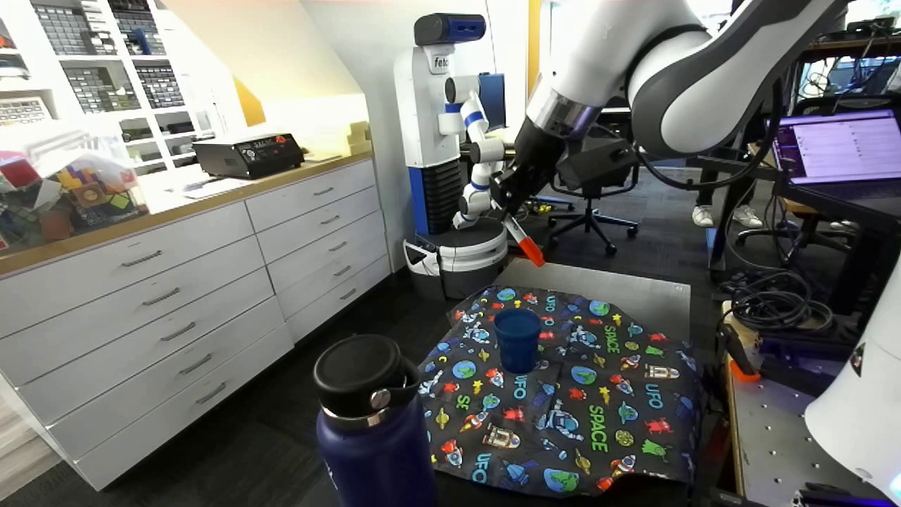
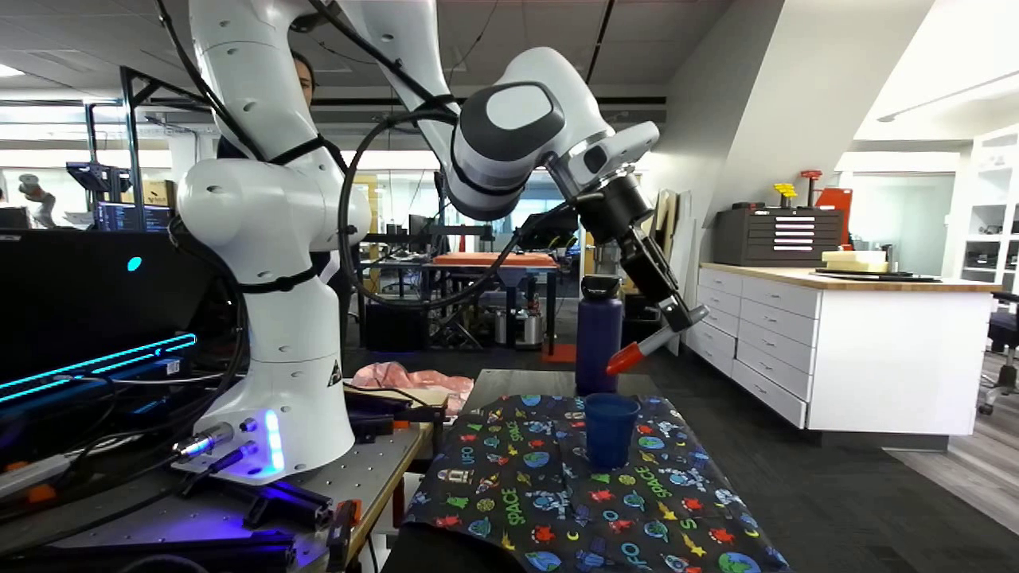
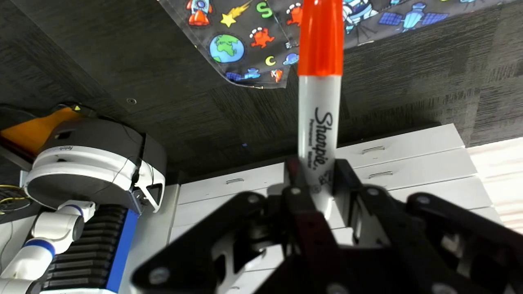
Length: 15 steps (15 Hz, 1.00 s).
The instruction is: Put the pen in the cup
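The pen, a marker with a white body and a red-orange cap, is held between my gripper's fingers. It shows in both exterior views (image 1: 524, 243) (image 2: 645, 348) and in the wrist view (image 3: 320, 102). My gripper (image 1: 504, 204) (image 2: 681, 313) (image 3: 320, 177) is shut on the white part. The pen is tilted, with its red end pointing down and outward. The small dark-blue cup (image 1: 517, 345) (image 2: 611, 434) stands upright on the patterned cloth in both exterior views. The pen is in the air, higher than the cup's rim and apart from it. The cup is out of the wrist view.
A space-patterned cloth (image 1: 584, 422) (image 2: 509, 477) covers most of the table. A tall dark-blue jug with a black lid (image 1: 376, 443) (image 2: 599, 342) stands at the table's edge. White drawers (image 1: 176, 310) (image 3: 245, 179) and a white-and-blue robot (image 1: 436, 120) stand beyond the table.
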Tool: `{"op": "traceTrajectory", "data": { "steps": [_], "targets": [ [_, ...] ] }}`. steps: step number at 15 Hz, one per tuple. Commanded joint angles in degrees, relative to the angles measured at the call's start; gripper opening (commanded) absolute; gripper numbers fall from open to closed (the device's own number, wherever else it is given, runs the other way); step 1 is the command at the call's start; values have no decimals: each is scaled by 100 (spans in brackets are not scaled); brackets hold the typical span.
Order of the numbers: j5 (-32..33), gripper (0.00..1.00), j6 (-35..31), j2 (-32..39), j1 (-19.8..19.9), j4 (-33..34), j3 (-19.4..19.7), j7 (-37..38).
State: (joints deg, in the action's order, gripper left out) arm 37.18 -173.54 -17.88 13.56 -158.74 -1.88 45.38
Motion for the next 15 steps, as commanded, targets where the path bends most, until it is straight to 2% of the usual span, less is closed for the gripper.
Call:
{"op": "traceTrajectory", "data": {
  "steps": [1, 11, 15],
  "targets": [
    [623, 7, -150, -216, 325, -99, -320, 744],
    [2278, 7, -171, -605, 671, -96, -830, 2519],
    [2963, 7, -123, -742, 696, -83, -967, 3280]
  ]
}}
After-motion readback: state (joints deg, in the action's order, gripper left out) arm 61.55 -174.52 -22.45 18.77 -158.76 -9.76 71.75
